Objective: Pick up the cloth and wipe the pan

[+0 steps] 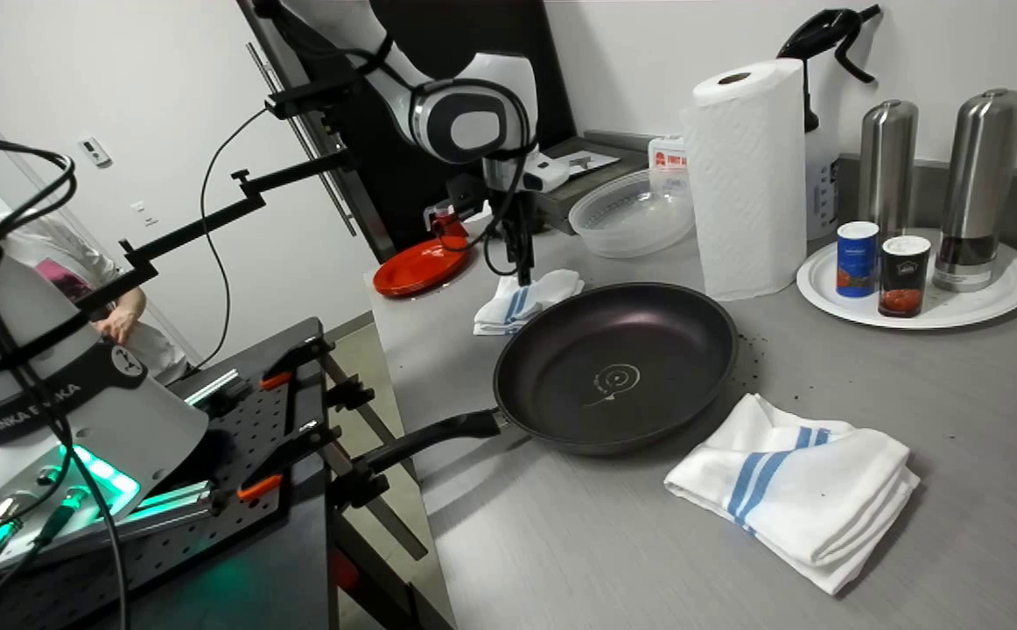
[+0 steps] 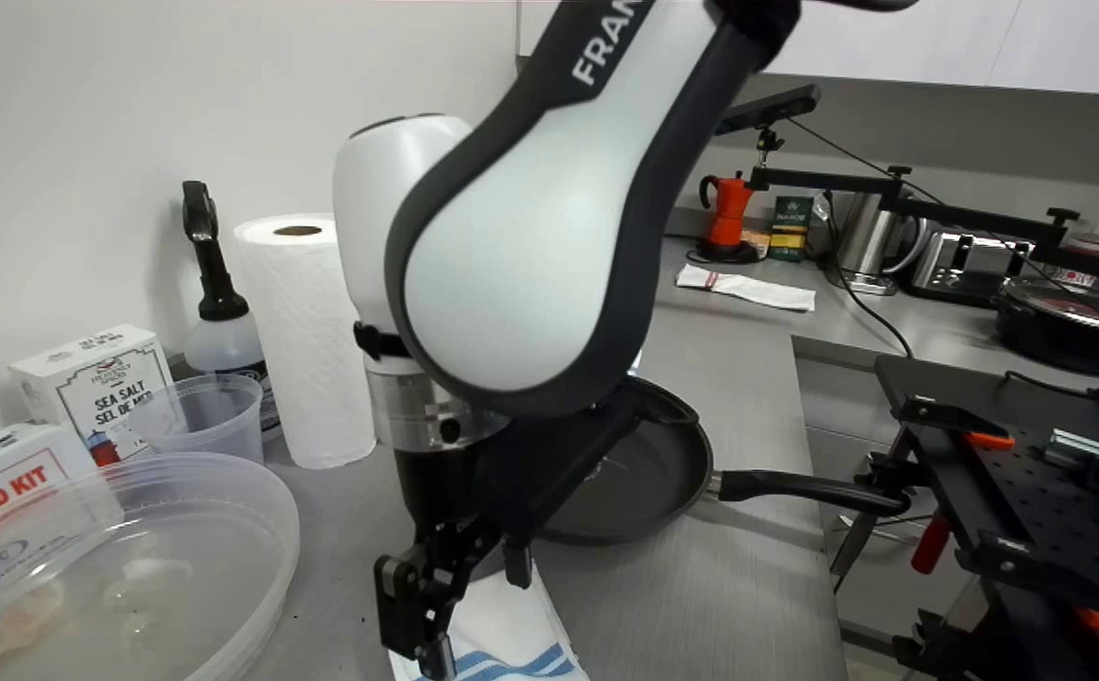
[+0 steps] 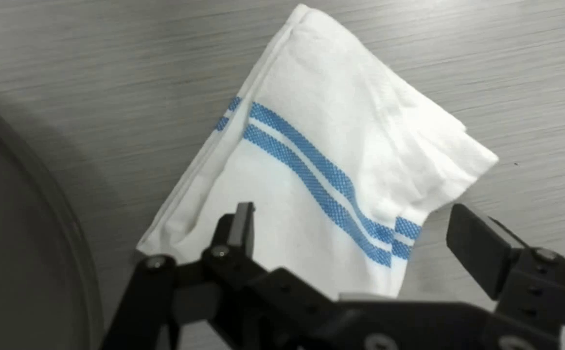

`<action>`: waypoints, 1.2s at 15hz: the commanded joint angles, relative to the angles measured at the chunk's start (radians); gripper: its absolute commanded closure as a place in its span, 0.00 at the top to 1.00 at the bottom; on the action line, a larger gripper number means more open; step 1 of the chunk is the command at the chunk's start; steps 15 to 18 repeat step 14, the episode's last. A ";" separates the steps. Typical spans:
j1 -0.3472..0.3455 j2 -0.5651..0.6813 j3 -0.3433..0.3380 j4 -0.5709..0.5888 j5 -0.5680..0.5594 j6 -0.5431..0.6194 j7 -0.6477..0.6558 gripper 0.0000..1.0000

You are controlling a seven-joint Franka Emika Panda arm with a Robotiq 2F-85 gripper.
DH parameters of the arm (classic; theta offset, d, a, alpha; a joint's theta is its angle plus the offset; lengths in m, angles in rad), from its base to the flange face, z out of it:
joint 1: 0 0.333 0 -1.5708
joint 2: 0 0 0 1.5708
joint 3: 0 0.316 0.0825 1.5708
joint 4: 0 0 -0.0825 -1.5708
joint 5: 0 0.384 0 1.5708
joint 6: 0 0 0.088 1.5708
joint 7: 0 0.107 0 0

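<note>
A folded white cloth with blue stripes (image 3: 307, 160) lies on the counter beside the pan. It also shows in both exterior views (image 1: 548, 293) (image 2: 512, 619). My gripper (image 3: 359, 236) is open and empty above this cloth, its fingers wide apart. In the wrist view one finger is over the cloth and the other is beyond its edge. The gripper also shows in both exterior views (image 1: 522, 262) (image 2: 469, 615). The black pan (image 1: 613, 376) lies flat on the counter; its rim shows in the wrist view (image 3: 63, 209). A second blue-striped cloth (image 1: 789, 490) lies on the pan's far side from the gripper.
A paper towel roll (image 1: 749, 184) and a clear plastic container (image 1: 631, 219) stand by the wall. A white plate (image 1: 999, 293) holds shakers and two steel mills. Red plates (image 1: 421, 267) lie near the counter edge. The pan handle (image 1: 430, 437) sticks out over that edge.
</note>
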 commanded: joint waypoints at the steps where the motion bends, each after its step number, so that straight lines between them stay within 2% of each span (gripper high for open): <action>1: -0.032 -0.076 0.017 -0.032 0.033 -0.019 -0.046 1.00; 10: -0.037 -0.150 -0.084 -0.058 0.001 0.068 -0.013 1.00; 11: -0.054 -0.147 -0.080 -0.064 0.013 0.076 -0.029 1.00; 12: -0.040 -0.123 -0.080 -0.024 0.007 0.046 -0.017 1.00; 18: -0.054 -0.123 -0.083 -0.033 0.008 0.057 -0.020 1.00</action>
